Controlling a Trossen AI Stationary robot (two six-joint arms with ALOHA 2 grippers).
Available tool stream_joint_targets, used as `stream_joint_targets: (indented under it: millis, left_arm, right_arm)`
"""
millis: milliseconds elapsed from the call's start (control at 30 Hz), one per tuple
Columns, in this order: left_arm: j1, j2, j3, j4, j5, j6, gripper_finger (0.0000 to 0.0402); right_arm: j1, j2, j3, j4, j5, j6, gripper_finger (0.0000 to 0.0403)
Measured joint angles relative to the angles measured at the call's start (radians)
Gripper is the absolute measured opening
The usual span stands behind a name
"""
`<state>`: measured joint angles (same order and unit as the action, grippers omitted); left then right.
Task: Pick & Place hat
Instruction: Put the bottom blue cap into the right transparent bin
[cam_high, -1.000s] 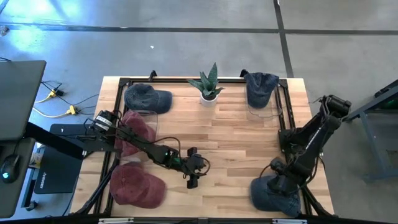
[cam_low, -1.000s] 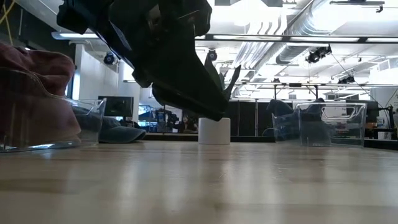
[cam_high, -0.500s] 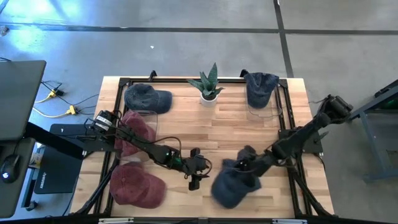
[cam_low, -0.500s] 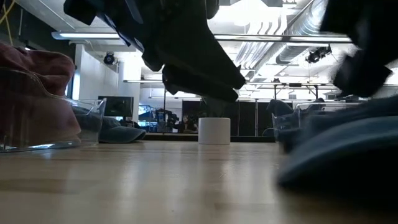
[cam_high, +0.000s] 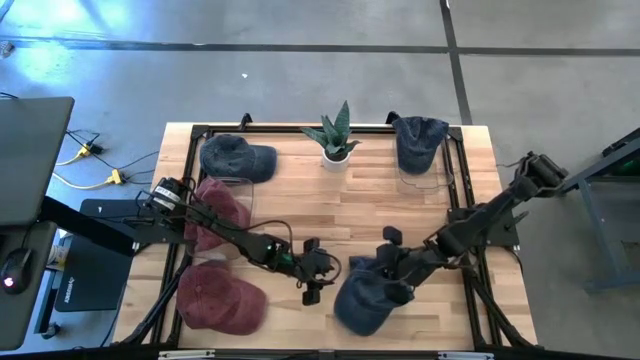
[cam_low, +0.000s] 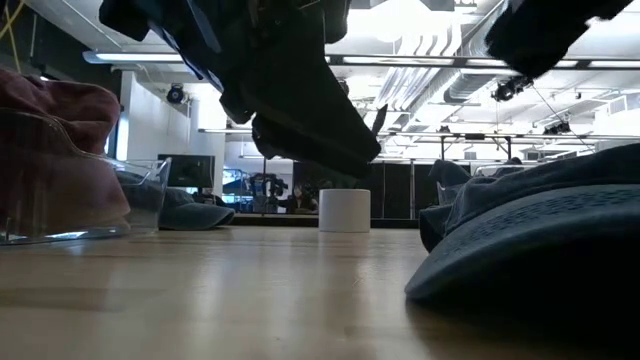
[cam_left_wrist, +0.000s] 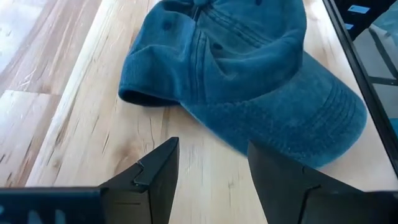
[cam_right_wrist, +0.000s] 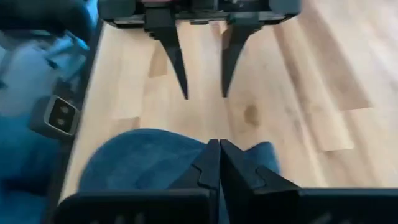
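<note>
Grey concrete floor (cam_high: 300, 25) crossed by dark seams; ceiling ducts (cam_low: 450, 40) and bright strip lights (cam_low: 470, 63) overhead; black frame (cam_low: 500, 140) along the far wall.

You've got a potted plant (cam_high: 337, 135) at the far edge of the tabletop (cam_high: 330, 205), a laptop (cam_high: 35, 160) and a mouse (cam_high: 14, 272) off to its left.

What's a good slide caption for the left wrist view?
Open left gripper faces a blue denim cap on the wooden table.

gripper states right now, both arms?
Left gripper: jaws open, holding nothing, facing the blue hat.
Right gripper: jaws shut, over the blue hat; whether cloth is pinched cannot be told.
</note>
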<state>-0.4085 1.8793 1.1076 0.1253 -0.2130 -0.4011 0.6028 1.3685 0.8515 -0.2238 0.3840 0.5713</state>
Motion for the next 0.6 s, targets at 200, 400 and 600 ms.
stream_joint_targets:
  millis: [200,400,600]
  left_arm:
    - [-0.007,0.000,0.000,-0.001,-0.011,-0.016,0.0186]
    - [-0.006,0.000,0.000,0.004,-0.015,-0.022,0.0186]
    - [-0.004,0.000,0.000,0.015,-0.016,-0.018,0.0186]
  right_arm:
    - [0.071,0.000,0.126,-0.275,0.061,0.110,0.0011]
    - [0.151,0.000,0.116,-0.324,0.029,0.288,0.0005]
    - [0.171,0.000,-0.001,-0.332,-0.063,0.540,0.0075]
